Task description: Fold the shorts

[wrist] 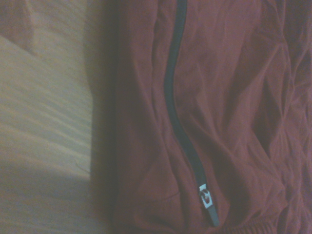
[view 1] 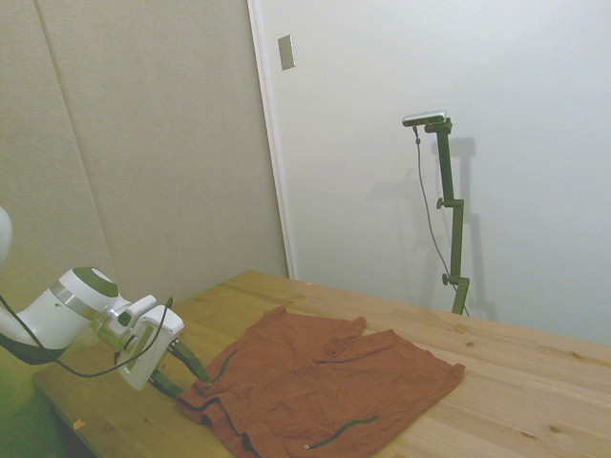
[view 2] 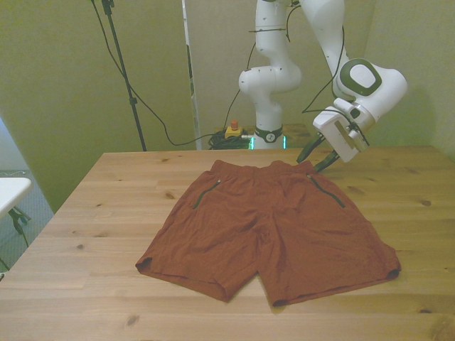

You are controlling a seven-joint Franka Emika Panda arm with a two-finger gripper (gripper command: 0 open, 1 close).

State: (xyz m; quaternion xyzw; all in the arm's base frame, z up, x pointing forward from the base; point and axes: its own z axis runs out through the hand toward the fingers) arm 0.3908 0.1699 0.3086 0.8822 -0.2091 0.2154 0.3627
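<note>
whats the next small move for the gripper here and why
Probably close on the waistband corner. The shorts lie spread flat and unfolded on the table, and the gripper sits low at the waistband corner on the front view's right, fingers apart, by the pocket zipper. Whether it touches cloth yet is unclear.

shorts (view 2: 266,227): soft matt rust-red cloth, lightly creased
pocket zip (wrist: 178,112): dark, with small metal pull
table (view 2: 85,284): pale wood, knotty grain, smooth
arm (view 2: 274,67): glossy white plastic shell
</note>
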